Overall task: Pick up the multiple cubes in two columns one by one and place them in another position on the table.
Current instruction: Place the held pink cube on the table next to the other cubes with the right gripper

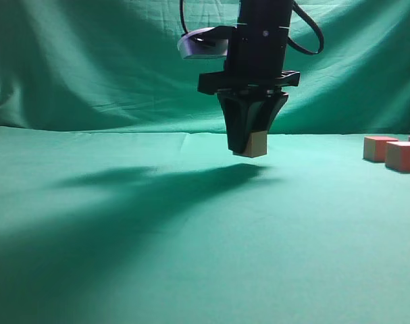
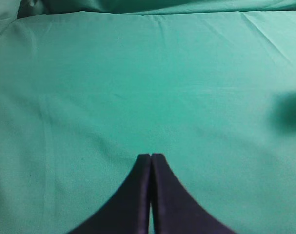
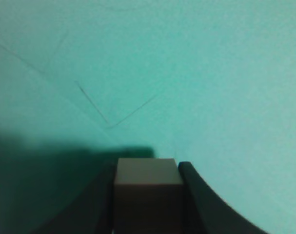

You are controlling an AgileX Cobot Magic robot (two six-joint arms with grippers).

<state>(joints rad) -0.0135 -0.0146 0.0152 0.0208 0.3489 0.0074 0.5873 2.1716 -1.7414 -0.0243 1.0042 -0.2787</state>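
Observation:
My right gripper hangs above the middle of the green table, shut on one tan cube that pokes out below its dark fingers. In the right wrist view the same cube sits squeezed between the two fingers, with its shadow on the cloth to the left. Four more cubes show at the right edge of the exterior view, resting on the table. My left gripper is shut with nothing in it, above bare green cloth; it does not show in the exterior view.
A wrinkled green backdrop hangs behind the table. The arm casts a broad dark shadow over the left and front of the cloth.

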